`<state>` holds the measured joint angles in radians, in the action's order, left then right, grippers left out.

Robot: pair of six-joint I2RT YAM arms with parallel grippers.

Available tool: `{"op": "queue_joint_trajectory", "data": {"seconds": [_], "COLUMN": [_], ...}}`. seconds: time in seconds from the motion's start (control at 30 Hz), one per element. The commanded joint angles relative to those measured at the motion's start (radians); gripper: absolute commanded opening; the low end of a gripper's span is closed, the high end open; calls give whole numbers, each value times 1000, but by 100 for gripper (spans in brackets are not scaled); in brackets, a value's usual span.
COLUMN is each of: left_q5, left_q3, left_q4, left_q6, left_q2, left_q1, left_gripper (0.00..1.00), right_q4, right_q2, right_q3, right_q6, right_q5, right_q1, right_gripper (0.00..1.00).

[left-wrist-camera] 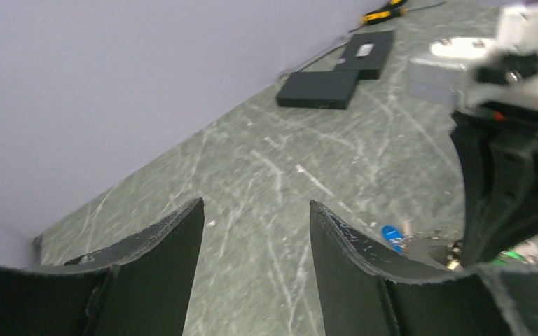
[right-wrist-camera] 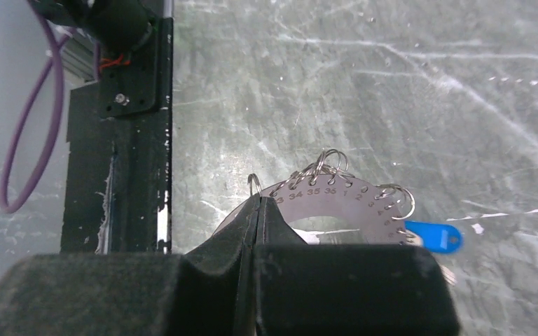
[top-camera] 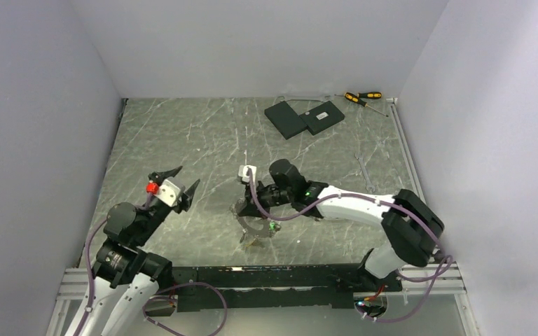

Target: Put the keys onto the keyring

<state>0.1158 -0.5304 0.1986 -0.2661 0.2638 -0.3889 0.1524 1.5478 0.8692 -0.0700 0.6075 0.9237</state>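
The keyring (right-wrist-camera: 336,199) is a flat grey ring with printed numbers and small wire loops round its rim. It is tilted up off the table below the right gripper (top-camera: 249,208) near the table's middle (top-camera: 256,225). My right gripper (right-wrist-camera: 259,201) is shut on its rim, with one wire loop poking out above the fingertips. A blue key (right-wrist-camera: 431,236) hangs at the ring's right side, also seen as the blue key (left-wrist-camera: 392,236). A green spot (top-camera: 273,227) shows at the ring. My left gripper (top-camera: 190,175) hovers to the left, open (left-wrist-camera: 256,204), with nothing between its fingers.
Two flat black slabs (top-camera: 302,117) and two yellow-and-black screwdrivers (top-camera: 362,97) lie at the far right. Grey walls close the table on three sides. A black rail (top-camera: 266,276) runs along the near edge, close in front of the keyring (right-wrist-camera: 133,175).
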Motion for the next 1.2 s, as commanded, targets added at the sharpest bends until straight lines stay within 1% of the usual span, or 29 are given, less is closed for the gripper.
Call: {"op": "queue_joint_trajectory", "data": {"seconds": [0.0, 0.1, 0.17, 0.27, 0.3, 0.37, 0.4, 0.47, 0.57, 0.7, 0.87, 1.03, 1.17], "left_q5": [245, 350, 351, 234, 194, 126, 110, 122, 161, 220, 290, 380, 474], "left_q3": [-2, -14, -33, -56, -56, -56, -55, -43, -11, 45, 103, 174, 246], "left_q4": [-63, -65, -81, -81, -66, -5, 23, 54, 43, -26, -139, -344, -543], "left_q6": [7, 23, 105, 409, 549, 732, 798, 891, 1020, 1146, 1226, 1324, 1320], "left_q2": [-1, 23, 39, 60, 65, 74, 80, 94, 115, 164, 279, 370, 414], "left_q1": [6, 6, 5, 5, 5, 5, 5, 5, 5, 5, 6, 4, 4], "left_gripper": [61, 58, 57, 55, 54, 56, 56, 57, 59, 64, 66, 58, 55], "right_q4": [121, 127, 131, 126, 123, 125, 128, 150, 202, 263, 264, 297, 318], "right_q2": [-104, -142, -157, -173, -178, -193, -200, -211, -226, -234, -246, -268, -261], "right_q3": [-49, -75, -86, -92, -94, -103, -108, -124, -159, -188, -190, -206, -213], "right_q6": [-13, -7, 1, 7, 8, 14, 18, 36, 67, 125, 128, 156, 170], "right_q5": [105, 124, 132, 137, 136, 138, 138, 152, 172, 204, 214, 245, 257], "right_q1": [-43, -69, -84, -96, -98, -105, -110, -127, -158, -189, -205, -226, -232], "right_gripper": [0, 0, 0, 0, 0, 0, 0, 0, 0, 0, 0, 0, 0]}}
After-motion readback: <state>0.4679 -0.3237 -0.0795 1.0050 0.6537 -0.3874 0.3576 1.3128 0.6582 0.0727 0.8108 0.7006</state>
